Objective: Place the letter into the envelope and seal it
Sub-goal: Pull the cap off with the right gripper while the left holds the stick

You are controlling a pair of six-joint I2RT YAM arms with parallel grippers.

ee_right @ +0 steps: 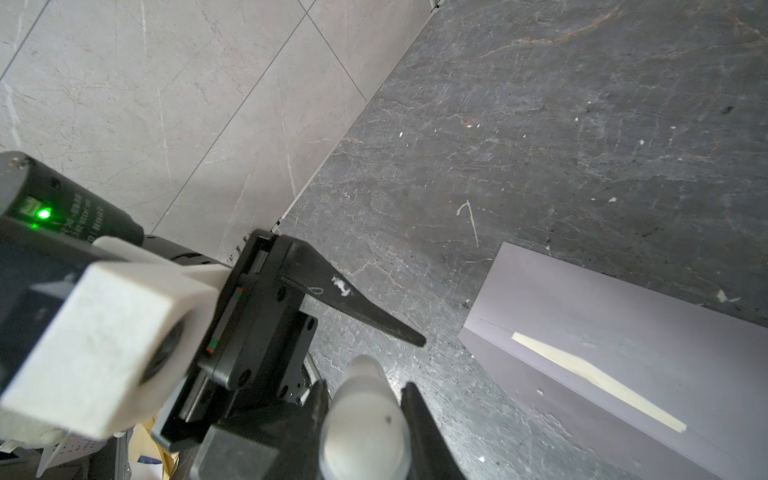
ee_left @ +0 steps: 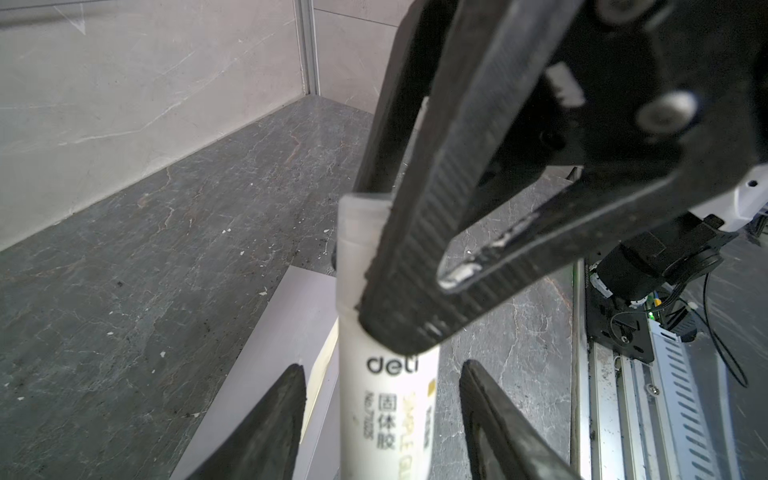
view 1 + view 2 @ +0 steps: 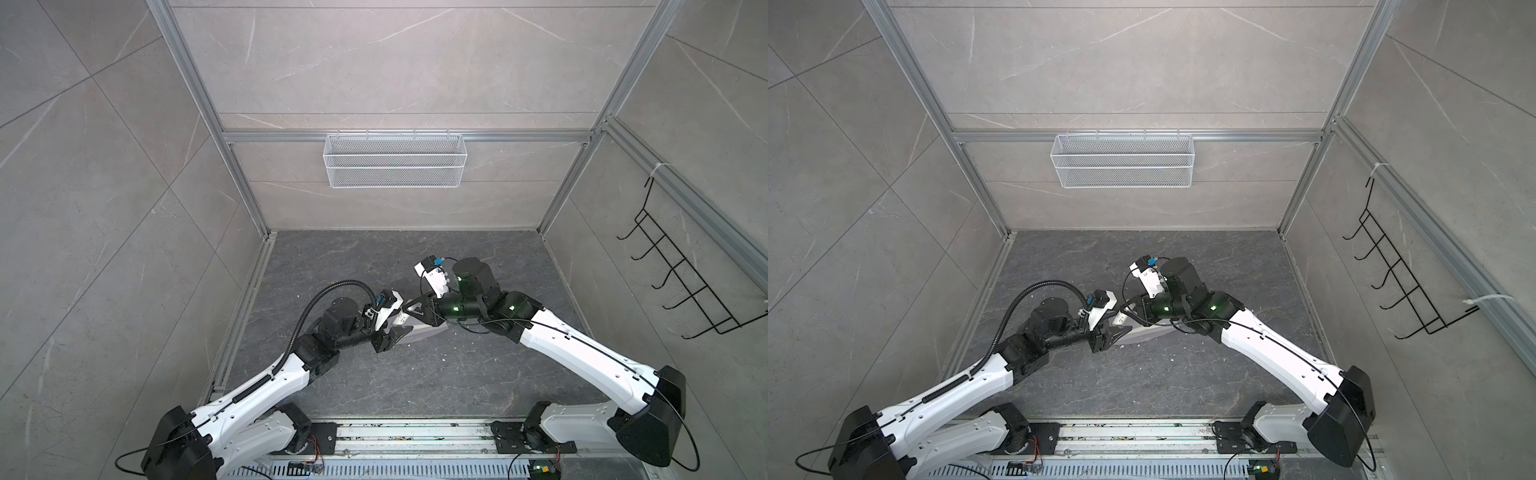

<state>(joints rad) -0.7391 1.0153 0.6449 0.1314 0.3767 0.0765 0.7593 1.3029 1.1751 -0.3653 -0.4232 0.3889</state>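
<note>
Centre of tabletop (image 3: pixel 374 386): envelope (image 1: pixel 623 316) lay flat, cream strip (image 1: pixel 598 380) showing along its flap fold.
Right gripper (image 1: pixel 365 409): clamped on glue stick (image 2: pixel 386 407) cap, near the envelope's end.
Left gripper (image 2: pixel 382 370): released, fingers standing clear on both sides of the stick's body.

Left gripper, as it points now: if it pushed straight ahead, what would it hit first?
Probably the right gripper, clamped on the cap end of the glue stick that runs between the open fingers of the left gripper; depth is uncertain.
</note>
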